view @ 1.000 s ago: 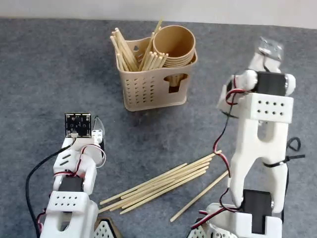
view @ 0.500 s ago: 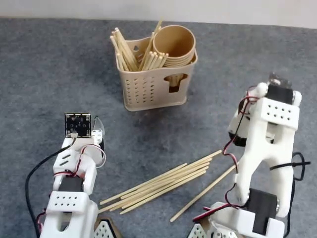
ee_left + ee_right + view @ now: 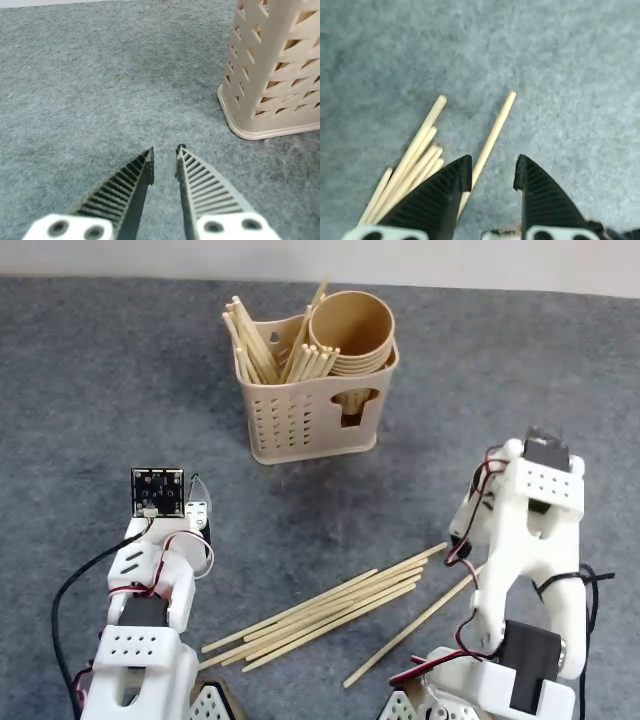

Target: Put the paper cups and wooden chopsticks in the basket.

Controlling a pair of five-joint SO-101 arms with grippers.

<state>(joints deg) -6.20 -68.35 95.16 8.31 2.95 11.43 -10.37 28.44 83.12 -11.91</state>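
Right end effector (image 3: 492, 175) hangs low over the grey bench (image 3: 90, 370) with its two black fingers parted and nothing held between them. Below the gap lies one loose chopstick (image 3: 492, 132), which runs close along the inner edge of one finger. Just beside it lies the bundle of wooden chopsticks (image 3: 417, 160), its ends fanned out and uneven.

In the high view this bundle (image 3: 320, 612) lies flat on the bench between the two arms, slanting up toward the right arm (image 3: 525, 560). The loose chopstick (image 3: 410, 635) lies a little apart from it on the right arm's side, and its upper end goes under that arm.

Farther back stands the beige perforated basket (image 3: 305, 425), upright. A nested stack of paper cups (image 3: 350, 330) sits in its half on the right arm's side. A cluster of chopsticks in the basket (image 3: 262, 345) stands on end in the other half, leaning at different angles and rising above the rim.

The left end effector (image 3: 164, 154) is over bare bench, its ribbed fingers apart by a narrow gap and holding nothing. The basket's lower corner (image 3: 272, 85) is near it, off to one side and not touching. The left arm (image 3: 150, 610) is well apart from the bundle on the bench.
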